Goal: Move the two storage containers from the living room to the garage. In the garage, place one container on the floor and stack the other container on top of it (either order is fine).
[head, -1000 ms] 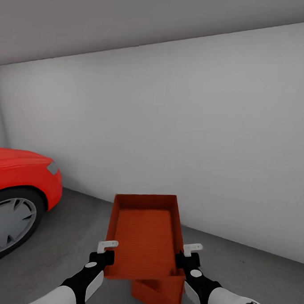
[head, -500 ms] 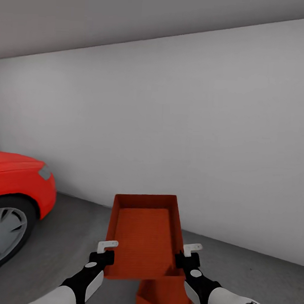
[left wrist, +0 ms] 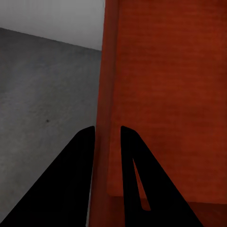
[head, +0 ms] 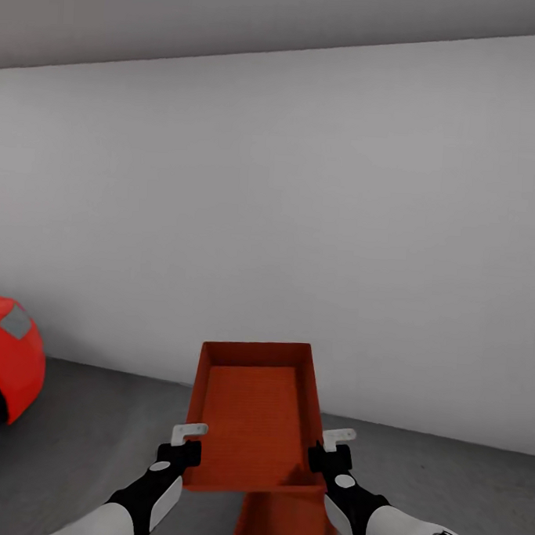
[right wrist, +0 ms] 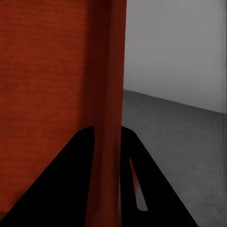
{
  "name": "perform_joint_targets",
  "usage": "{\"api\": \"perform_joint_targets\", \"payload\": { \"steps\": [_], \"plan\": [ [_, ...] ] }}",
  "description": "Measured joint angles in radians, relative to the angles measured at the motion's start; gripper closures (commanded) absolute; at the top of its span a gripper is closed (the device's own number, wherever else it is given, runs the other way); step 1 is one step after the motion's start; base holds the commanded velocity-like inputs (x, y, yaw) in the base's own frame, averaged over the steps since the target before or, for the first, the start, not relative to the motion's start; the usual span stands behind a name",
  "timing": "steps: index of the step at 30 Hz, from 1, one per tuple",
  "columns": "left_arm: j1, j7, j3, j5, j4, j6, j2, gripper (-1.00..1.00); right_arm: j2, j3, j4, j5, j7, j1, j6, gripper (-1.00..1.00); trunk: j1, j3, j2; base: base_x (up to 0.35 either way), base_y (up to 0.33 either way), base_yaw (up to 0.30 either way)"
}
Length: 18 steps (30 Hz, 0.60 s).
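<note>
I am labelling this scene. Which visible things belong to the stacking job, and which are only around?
Job:
held container, a side wall in each gripper's jaws
second container, below it
left gripper
right gripper
floor

Around:
red car
grey wall

A bare home garage.

A long plain pale grey wall [head: 301,222] met a dark grey, rough concrete-like floor [head: 94,431], with a flat grey ceiling [head: 233,22] above. The front corner of a red car [head: 4,356], with its headlamp and part of a dark tyre, stood at the left edge.
</note>
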Motion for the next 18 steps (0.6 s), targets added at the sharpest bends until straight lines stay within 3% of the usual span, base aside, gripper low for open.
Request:
{"api": "perform_joint_targets", "payload": {
  "steps": [18],
  "plan": [
    [0.0, 0.0, 0.0, -0.002, -0.002, 0.002, 0.0, 1.0, 0.0, 0.0, 0.0, -0.001, -0.001, 0.0, 0.0, 1.0, 0.0, 0.0, 0.0, 0.303, 0.214, -0.282]
  ]
}}
